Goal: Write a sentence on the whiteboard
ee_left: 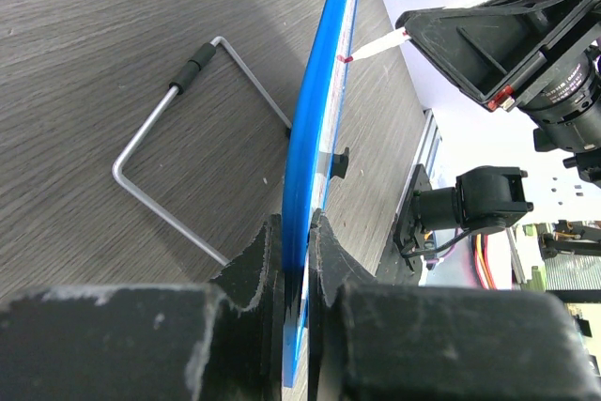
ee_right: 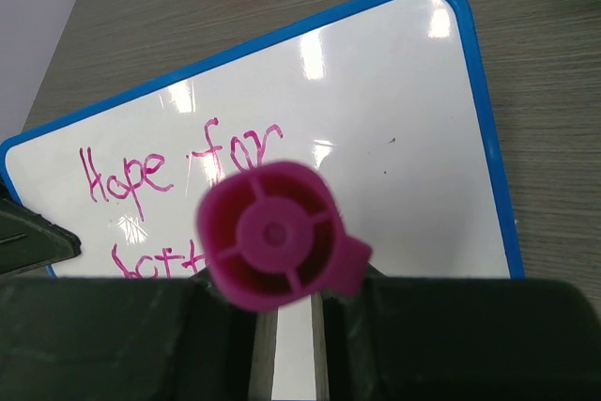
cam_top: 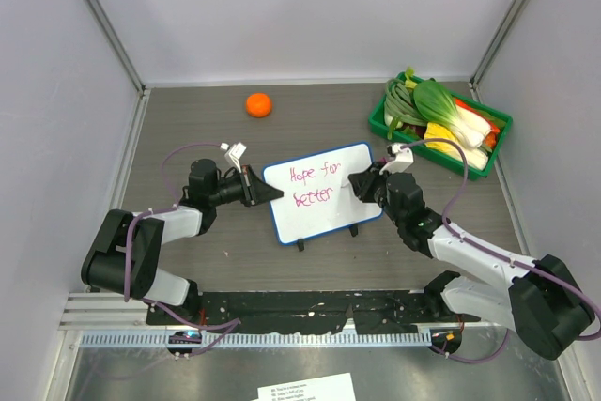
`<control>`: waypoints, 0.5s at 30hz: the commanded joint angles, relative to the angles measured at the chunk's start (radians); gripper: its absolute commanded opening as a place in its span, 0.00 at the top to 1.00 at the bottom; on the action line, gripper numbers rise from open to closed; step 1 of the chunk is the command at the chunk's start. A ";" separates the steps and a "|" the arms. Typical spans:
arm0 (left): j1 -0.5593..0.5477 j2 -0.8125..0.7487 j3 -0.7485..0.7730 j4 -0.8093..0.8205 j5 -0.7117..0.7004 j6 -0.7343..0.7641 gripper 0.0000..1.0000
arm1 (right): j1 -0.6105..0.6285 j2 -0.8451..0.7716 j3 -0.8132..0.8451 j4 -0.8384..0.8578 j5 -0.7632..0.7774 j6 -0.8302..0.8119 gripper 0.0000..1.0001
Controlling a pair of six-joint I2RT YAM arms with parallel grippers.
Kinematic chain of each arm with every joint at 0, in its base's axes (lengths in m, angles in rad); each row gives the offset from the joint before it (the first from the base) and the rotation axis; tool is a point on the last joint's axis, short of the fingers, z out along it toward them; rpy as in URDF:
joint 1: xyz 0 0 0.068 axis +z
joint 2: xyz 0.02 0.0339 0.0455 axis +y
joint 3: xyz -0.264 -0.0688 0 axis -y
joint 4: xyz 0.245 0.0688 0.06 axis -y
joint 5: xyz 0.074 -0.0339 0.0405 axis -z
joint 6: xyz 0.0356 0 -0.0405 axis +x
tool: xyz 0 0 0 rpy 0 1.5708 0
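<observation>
The whiteboard [cam_top: 319, 192], white with a thin blue frame, stands tilted on small black feet at mid-table. Pink writing [cam_top: 312, 185] reads "Hope for" above "better". My left gripper [cam_top: 266, 192] is shut on the board's left edge; in the left wrist view the blue frame [ee_left: 315, 138] runs edge-on between my jaws. My right gripper [cam_top: 364, 182] is shut on a magenta marker [ee_right: 272, 237], whose white body and tip [ee_left: 371, 47] touch the board face to the right of "better". The marker's cap end hides part of the second line in the right wrist view.
An orange [cam_top: 258, 104] lies at the back of the table. A green tray [cam_top: 379, 121] of vegetables sits at the back right. The board's bent wire stand [ee_left: 178, 138] rests on the table behind it. Grey walls close in left and right.
</observation>
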State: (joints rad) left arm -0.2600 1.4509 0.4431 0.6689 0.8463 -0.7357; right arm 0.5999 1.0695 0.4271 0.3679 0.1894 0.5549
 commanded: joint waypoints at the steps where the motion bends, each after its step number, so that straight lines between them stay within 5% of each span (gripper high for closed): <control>1: -0.008 0.034 -0.020 -0.164 -0.151 0.134 1.00 | -0.002 0.004 0.007 -0.027 -0.028 -0.013 0.99; 15: -0.010 0.032 -0.020 -0.164 -0.153 0.133 1.00 | -0.002 -0.045 -0.014 -0.086 0.001 -0.027 1.00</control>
State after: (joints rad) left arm -0.2607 1.4509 0.4431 0.6689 0.8463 -0.7349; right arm 0.5999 1.0382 0.4175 0.3035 0.1619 0.5514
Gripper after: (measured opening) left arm 0.090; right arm 0.206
